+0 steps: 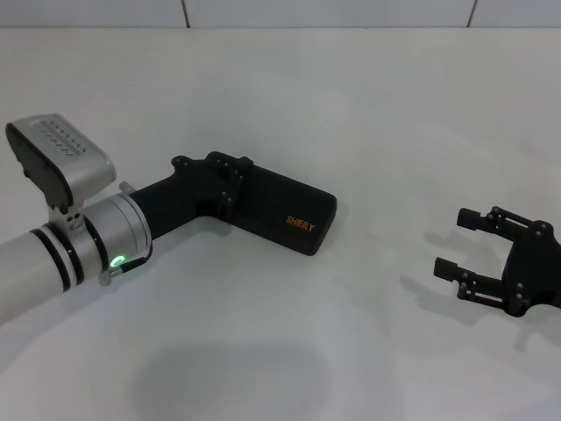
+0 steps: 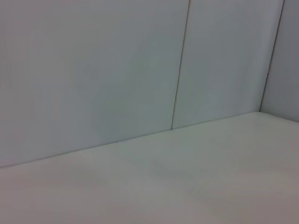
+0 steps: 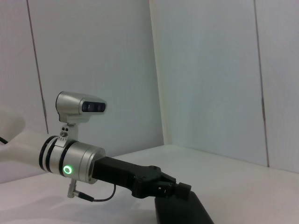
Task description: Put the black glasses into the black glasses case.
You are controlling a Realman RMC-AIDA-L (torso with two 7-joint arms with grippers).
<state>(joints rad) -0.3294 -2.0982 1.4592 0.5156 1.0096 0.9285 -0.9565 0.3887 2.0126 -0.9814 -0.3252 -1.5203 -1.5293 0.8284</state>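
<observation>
The black glasses case (image 1: 294, 215) lies shut on the white table, left of centre, with its orange "SHERY" lettering facing up. It also shows in the right wrist view (image 3: 184, 212). My left gripper (image 1: 241, 180) is over the case's left end and rests on or just above its lid; it shows in the right wrist view too (image 3: 180, 190). My right gripper (image 1: 451, 241) is open and empty, low over the table well to the right of the case. The black glasses are not in view.
The white table (image 1: 289, 96) ends at a pale panelled wall (image 1: 333, 10) at the back. The left wrist view shows only the table and the wall (image 2: 93, 70).
</observation>
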